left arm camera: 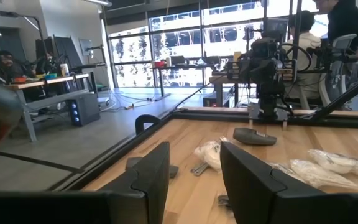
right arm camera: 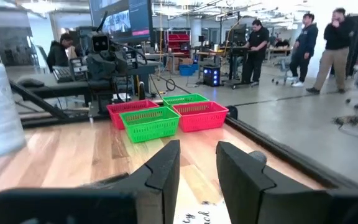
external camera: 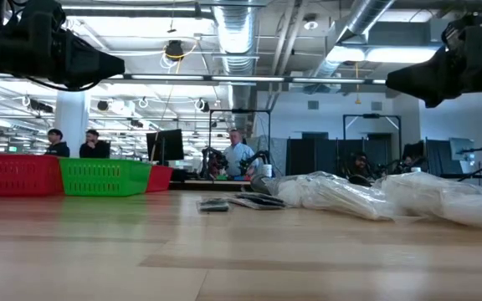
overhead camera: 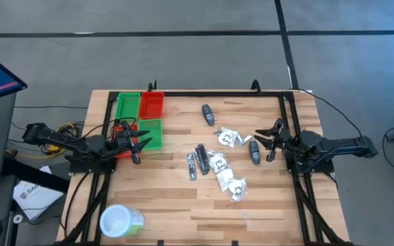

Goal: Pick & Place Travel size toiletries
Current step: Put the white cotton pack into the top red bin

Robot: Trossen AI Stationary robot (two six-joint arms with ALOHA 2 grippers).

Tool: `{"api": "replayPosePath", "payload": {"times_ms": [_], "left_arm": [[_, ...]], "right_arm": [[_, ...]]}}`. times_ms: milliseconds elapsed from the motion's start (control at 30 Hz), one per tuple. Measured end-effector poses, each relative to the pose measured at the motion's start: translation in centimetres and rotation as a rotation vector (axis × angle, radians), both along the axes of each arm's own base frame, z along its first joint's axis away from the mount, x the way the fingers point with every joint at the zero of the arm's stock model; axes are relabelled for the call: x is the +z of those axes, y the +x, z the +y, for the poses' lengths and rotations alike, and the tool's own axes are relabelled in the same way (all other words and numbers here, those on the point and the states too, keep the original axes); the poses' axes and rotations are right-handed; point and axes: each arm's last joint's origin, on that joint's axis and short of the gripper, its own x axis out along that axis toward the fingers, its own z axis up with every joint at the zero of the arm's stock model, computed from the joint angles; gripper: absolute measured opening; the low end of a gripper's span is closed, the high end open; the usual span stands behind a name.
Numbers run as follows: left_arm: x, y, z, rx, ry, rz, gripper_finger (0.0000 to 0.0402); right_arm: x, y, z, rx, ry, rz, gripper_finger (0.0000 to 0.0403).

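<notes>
The toiletries lie loose on the wooden table between my two arms. A dark oval bottle [overhead camera: 208, 114] lies toward the far side and another dark bottle [overhead camera: 254, 152] just in front of my right gripper. Two slim tubes [overhead camera: 195, 162] lie side by side, and several white crinkly packets [overhead camera: 226, 174] are scattered around them, also seen in the low view as white packets [external camera: 350, 196]. My left gripper [overhead camera: 141, 143] [left arm camera: 194, 152] hovers open over the bins at the table's left. My right gripper [overhead camera: 265, 140] [right arm camera: 197, 149] hovers open at the table's right, above the nearest bottle [left arm camera: 255, 137].
Small red and green bins [overhead camera: 141, 117] [right arm camera: 166, 115] stand in a cluster at the far left. A big white tub with a green label [overhead camera: 120, 221] stands at the near left corner. A black frame [overhead camera: 217, 93] rims the table. People are in the room beyond.
</notes>
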Motion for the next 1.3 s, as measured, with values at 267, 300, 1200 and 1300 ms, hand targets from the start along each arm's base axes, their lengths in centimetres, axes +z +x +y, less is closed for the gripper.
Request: {"api": "replayPosePath", "payload": {"times_ms": [267,300,1200,1300], "left_arm": [[0.1,0.0,0.0,-0.004,-0.056,-0.03,0.0136],[0.1,0.0,0.0,-0.005,-0.06,-0.033,0.0136],[-0.9,0.8,-0.2,-0.004,-0.073,0.047,0.0136],[-1.0,0.9,-0.2,-0.005,-0.075,0.056,0.0136]], "right_arm": [[0.5,0.0,-0.3,-0.069,0.016,-0.06,0.0098],[0.6,0.0,-0.4,-0.079,0.014,-0.06,0.0098],[2.1,6.7,-5.0,-0.325,0.219,0.492,0.0219],[0.9,7.9,-5.7,-0.329,0.242,0.593,0.0235]]}}
